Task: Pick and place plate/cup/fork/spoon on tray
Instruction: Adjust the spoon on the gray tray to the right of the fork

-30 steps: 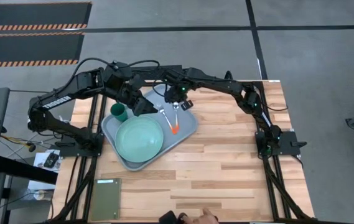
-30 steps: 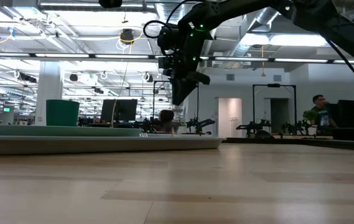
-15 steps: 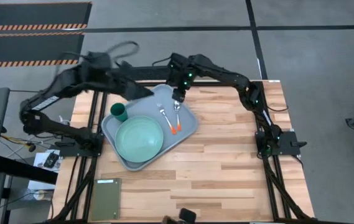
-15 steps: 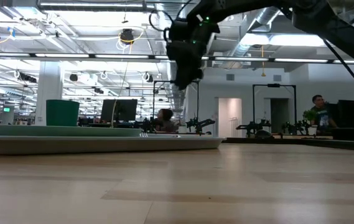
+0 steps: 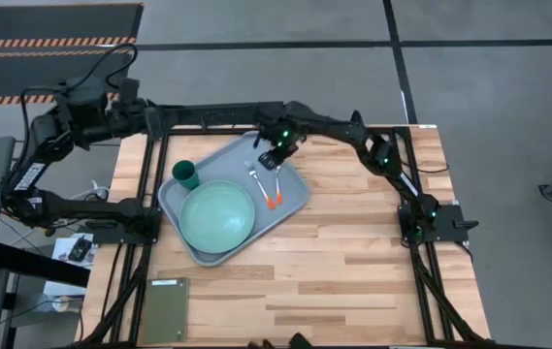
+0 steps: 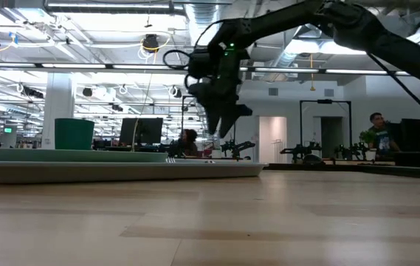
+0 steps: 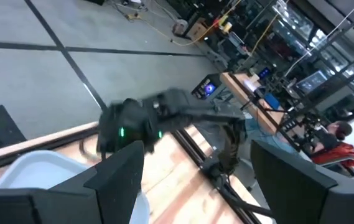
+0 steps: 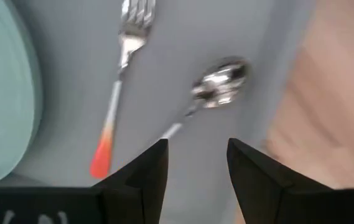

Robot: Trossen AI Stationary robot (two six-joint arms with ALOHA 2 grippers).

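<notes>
The grey-blue tray lies on the table's far left part. On it lie the mint-green plate, the dark green cup, the fork and the spoon, side by side with their orange ends toward the near edge. My right gripper hovers open just above the spoon's bowl and holds nothing; the fork and the plate's rim show in its wrist view. My left gripper is open and empty, above the table's far left corner.
A dark olive-green flat rectangle lies at the table's near left corner. Bare wood spreads to the right of and nearer than the tray. In the low view the tray fills the left, with the cup upright on it.
My left arm has drawn back from over the tray's far left part to the table's far left corner, off the tray. My right gripper has come down a little over the spoon and has tipped. The things on the tray have stayed where they were.
</notes>
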